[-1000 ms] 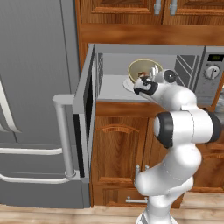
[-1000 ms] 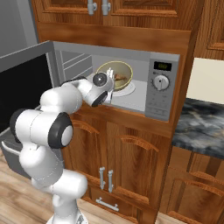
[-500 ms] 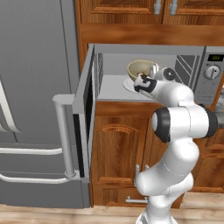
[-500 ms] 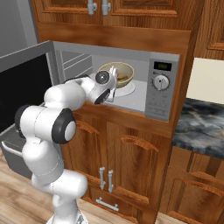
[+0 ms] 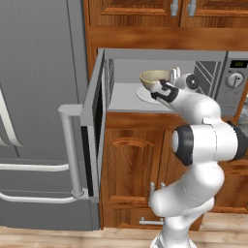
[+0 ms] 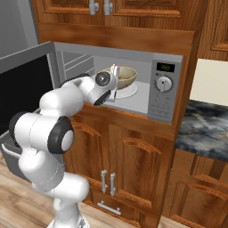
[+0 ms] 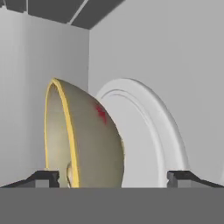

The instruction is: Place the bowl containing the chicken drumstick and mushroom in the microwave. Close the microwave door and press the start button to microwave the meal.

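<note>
bowl (image 5: 154,76) (upright) — inside microwave (image 5: 213,63)

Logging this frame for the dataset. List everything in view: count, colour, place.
bowl: one, pale yellow-beige, inside the microwave above the turntable plate
turntable plate: one, white, on the cavity floor
microwave: one, silver-grey, built into the wood cabinets, with a dial and display on its right-hand panel
microwave door: one, silver frame with dark window, swung open
fridge: one, grey, beside the open door
cabinets: brown wood, above and below the microwave
countertop: one, dark marbled, beyond the microwave's control panel side
floor: light wood
end effector: one, white, at the bowl; open or shut unclear
</note>
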Controlling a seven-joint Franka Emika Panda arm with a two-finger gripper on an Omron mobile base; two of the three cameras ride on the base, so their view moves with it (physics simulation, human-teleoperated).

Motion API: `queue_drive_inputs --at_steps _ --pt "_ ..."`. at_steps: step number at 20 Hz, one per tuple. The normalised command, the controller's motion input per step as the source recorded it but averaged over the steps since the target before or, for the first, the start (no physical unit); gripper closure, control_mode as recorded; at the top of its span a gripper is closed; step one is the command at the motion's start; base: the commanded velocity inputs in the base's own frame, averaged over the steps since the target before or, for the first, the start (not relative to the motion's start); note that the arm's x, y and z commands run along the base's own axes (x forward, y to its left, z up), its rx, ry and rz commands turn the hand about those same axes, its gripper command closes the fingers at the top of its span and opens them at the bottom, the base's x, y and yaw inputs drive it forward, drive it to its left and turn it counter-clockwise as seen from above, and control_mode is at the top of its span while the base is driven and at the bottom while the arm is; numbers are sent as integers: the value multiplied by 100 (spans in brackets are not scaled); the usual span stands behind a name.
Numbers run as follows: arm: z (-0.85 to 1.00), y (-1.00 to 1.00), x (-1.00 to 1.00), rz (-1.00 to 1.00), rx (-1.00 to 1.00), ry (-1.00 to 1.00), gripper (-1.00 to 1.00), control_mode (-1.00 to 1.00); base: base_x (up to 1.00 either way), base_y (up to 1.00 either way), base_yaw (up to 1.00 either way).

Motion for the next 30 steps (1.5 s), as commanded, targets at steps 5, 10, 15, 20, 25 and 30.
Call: queue_drive_inputs --at_steps 5,10,15,20,25,30 --pt "13 0 -96 2 -3 3 -100 -100 0 0 0" --pt "40 0 -100 22 -19 5 -100 -100 0 0 0" --pt "52 5 -100 41 -46 9 -100 -100 0 0 0" --pt "38 40 -100 53 -71 12 -100 -100 0 0 0" --pt "37 46 -100 48 -74 7 -100 -100 0 0 0" --pt "16 26 -100 36 -59 -2 -100 -100 0 0 0"
